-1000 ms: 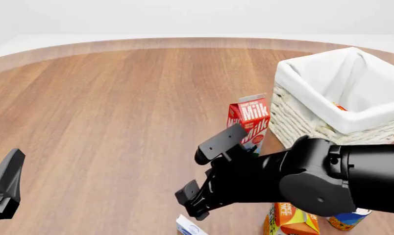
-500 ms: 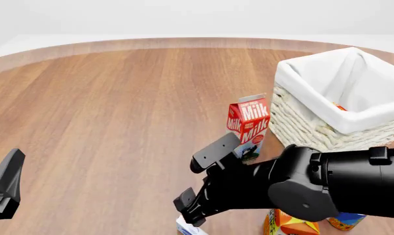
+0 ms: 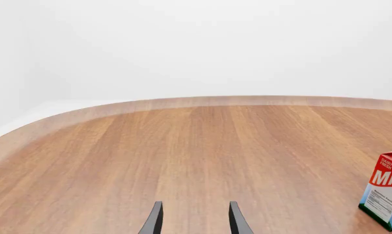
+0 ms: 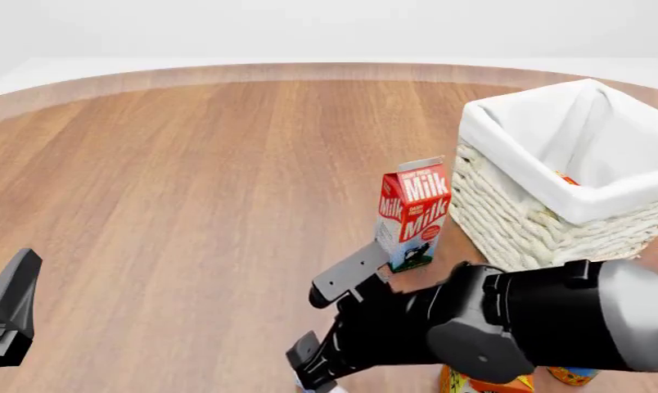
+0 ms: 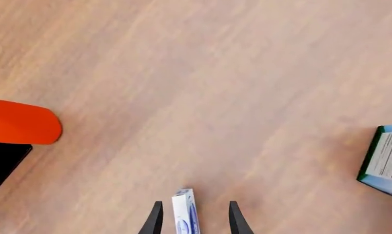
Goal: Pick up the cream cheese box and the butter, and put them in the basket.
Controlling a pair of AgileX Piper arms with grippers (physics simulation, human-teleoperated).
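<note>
Now cream cheese box (image 5: 184, 213) between right claw (image 5: 192, 219) fingers

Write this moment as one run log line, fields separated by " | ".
right tool: open, fingers either side of cream cheese box | left tool: open, idle | basket: orange-red item inside

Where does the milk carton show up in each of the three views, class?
Front view: milk carton upright mid-right, beside the basket.
Left wrist view: at the right edge, partly cropped.
Right wrist view: only its label side at the right edge.
Shared landmark: the wooden table.
</note>
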